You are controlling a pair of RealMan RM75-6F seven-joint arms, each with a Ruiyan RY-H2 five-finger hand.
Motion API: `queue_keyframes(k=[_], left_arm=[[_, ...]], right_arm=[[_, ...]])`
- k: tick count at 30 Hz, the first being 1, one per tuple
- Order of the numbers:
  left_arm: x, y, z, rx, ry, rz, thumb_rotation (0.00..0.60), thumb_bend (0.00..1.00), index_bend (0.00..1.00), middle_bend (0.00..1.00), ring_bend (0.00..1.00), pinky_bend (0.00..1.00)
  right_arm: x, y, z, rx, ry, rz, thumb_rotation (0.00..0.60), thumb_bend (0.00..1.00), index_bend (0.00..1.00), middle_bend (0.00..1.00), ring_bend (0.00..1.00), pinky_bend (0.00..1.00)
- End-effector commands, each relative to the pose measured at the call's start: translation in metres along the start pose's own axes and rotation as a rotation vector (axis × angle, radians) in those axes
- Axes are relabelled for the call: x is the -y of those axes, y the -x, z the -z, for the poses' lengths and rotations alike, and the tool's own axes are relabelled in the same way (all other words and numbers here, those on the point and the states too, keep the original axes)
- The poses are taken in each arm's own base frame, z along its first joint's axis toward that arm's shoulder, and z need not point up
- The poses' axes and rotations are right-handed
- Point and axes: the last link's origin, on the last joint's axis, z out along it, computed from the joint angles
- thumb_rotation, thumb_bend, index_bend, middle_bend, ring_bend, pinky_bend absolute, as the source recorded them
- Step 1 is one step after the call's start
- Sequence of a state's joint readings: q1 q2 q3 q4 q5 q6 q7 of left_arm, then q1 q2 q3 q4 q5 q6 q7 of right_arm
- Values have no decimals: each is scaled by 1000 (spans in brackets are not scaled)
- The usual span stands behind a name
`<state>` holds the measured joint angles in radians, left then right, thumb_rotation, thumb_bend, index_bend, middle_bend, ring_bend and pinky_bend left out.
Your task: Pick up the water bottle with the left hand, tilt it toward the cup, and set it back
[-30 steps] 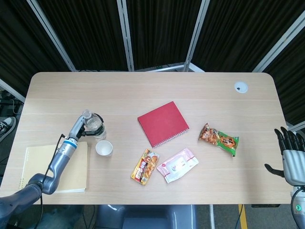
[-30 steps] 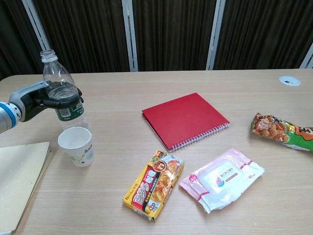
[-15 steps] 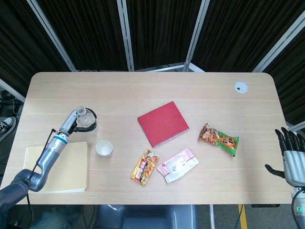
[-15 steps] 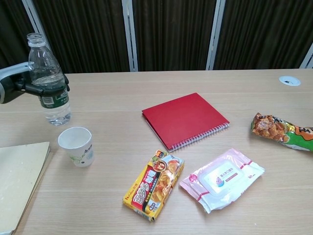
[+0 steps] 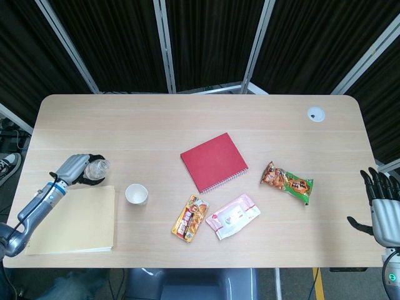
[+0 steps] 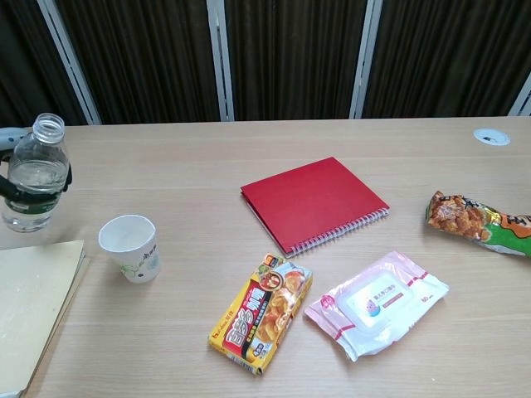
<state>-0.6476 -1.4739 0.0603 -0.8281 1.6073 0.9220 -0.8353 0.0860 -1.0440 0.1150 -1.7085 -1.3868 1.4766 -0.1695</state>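
Set-down phase, by the look of it: water bottle [image 6: 34, 174] is held tilted in the moving left hand at the far left, just past the far edge of the cream folder [image 5: 78, 219] and well left of the paper cup [image 6: 129, 247]. Left hand [image 5: 74, 169] is wrapped around the bottle's middle, dark fingers [image 6: 33, 187] visible around it in the chest view, so the release isn't done. What's left, I'd judge: stand it upright on the table, open the fingers and back the arm off without tipping it. How far the base is off the surface is hard to call from the chest view (bottle sits right at the frame edge). Bottle is clear plastic, cap off, open neck, partly filled with water, dark label band low on the body. Cup is upright and I can't see any water in it. Right hand [image 5: 382, 203] is idle off the table's right edge, fingers spread, holding nothing. Red notebook [image 5: 214, 161] and the snack packs sit mid-table, apart from the bottle and cup.
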Motion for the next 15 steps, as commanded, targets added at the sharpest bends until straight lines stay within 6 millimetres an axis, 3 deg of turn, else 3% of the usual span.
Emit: queue_keyframes(k=[1,15], left_arm=[[3,3,5,16,2,-73,600,496,487,453,387,383],[-2,0,-1,17,22,-351,600,495,516,464,389,382]], right_arm=[[0,0,0,0,2,0,600,0,0,0,0,0],[-4,0,-2,-3,14,7,600,0,0,0,0,0]])
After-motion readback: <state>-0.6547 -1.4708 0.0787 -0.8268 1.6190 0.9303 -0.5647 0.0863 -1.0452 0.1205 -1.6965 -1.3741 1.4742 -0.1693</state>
